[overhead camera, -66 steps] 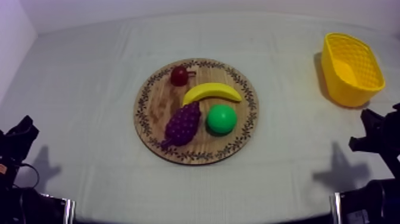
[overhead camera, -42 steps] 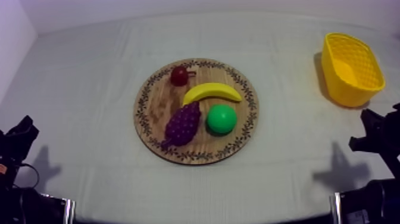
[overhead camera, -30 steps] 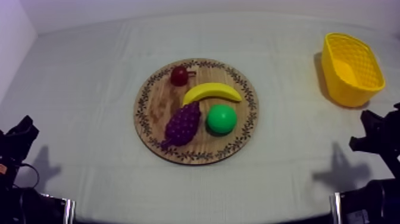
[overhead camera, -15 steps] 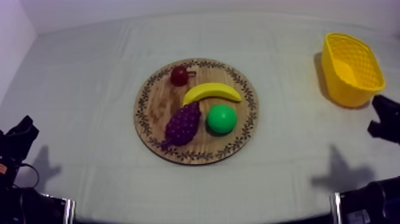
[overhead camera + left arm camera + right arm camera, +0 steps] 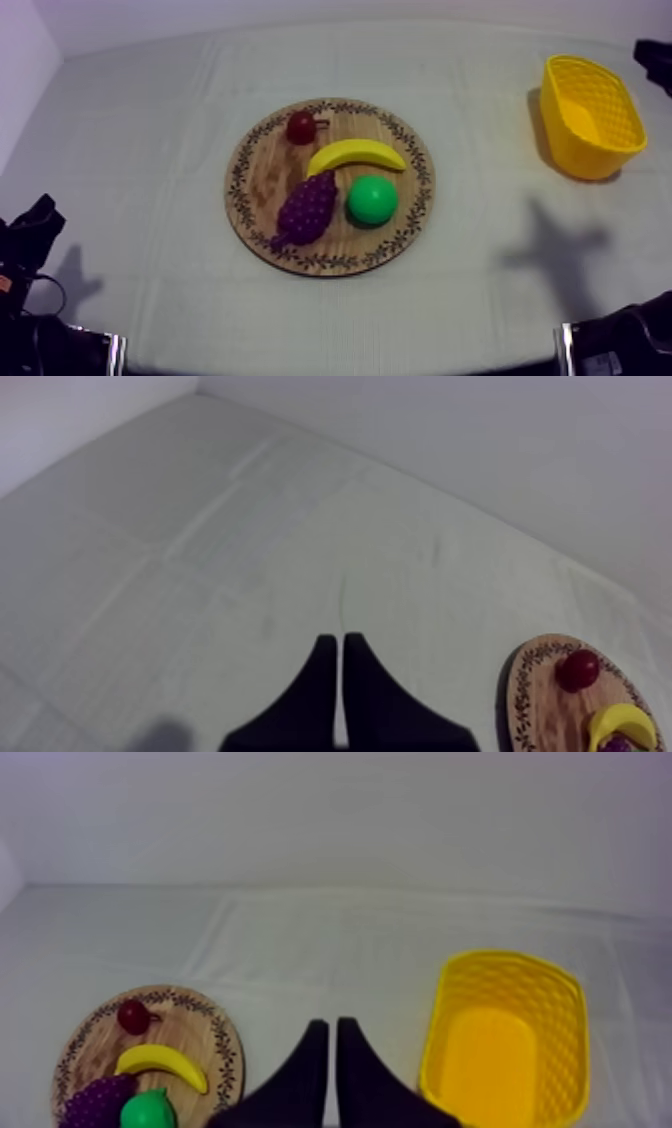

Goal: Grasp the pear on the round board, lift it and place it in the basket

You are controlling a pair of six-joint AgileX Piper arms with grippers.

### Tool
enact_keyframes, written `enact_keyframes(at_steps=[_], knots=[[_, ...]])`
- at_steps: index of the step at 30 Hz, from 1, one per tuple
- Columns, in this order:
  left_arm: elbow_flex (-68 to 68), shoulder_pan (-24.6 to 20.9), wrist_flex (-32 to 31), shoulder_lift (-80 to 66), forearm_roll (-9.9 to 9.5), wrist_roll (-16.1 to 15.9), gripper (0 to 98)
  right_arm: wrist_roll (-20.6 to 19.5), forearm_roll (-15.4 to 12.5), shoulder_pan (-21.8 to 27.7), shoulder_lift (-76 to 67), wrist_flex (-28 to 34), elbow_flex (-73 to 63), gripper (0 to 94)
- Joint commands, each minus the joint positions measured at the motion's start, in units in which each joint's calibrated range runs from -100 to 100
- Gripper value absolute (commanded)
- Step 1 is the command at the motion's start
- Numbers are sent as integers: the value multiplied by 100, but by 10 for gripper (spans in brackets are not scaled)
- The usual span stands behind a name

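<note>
Just right of centre, the pear point(image 5: 372, 199) looks light, rigid and slick, probably best pinched across its rounded middle; left gripper point(image 5: 335, 641) and right gripper point(image 5: 330, 1024) are both clenched on nothing.

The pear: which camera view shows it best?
The top view: the pear lies whole and uncovered on the board. The right wrist view catches part of it, beside the grapes. The left wrist view reaches as far as the banana.
</note>
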Motion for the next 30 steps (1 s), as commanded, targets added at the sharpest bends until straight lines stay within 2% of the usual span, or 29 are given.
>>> enact_keyframes(at_steps=[1,4,6,9,14,16,18,21,26,30], knots=[[2,-2,5,2,0,3,1,100,-6,-211,681,81,-517,6],[2,-2,5,2,0,3,1,208,-13,-527,1199,266,-939,6],[2,-2,5,2,0,3,1,425,-114,-724,1563,494,-1236,6],[2,-2,5,2,0,3,1,1057,-499,-947,2095,902,-1612,6],[2,-2,5,2,0,3,1,2095,-1414,-1069,2751,1423,-1765,17],[2,-2,5,2,0,3,1,2389,-1691,-1135,2964,1509,-1663,28],[2,-2,5,2,0,3,1,2530,-1815,-1282,3171,1527,-1523,43],[2,-2,5,2,0,3,1,2629,-1795,-1598,3491,1493,-1234,116],[2,-2,5,2,0,3,1,2428,-1303,-2130,3950,1198,-847,372],[2,-2,5,2,0,3,1,2320,-1188,-2283,4139,1066,-690,516]])
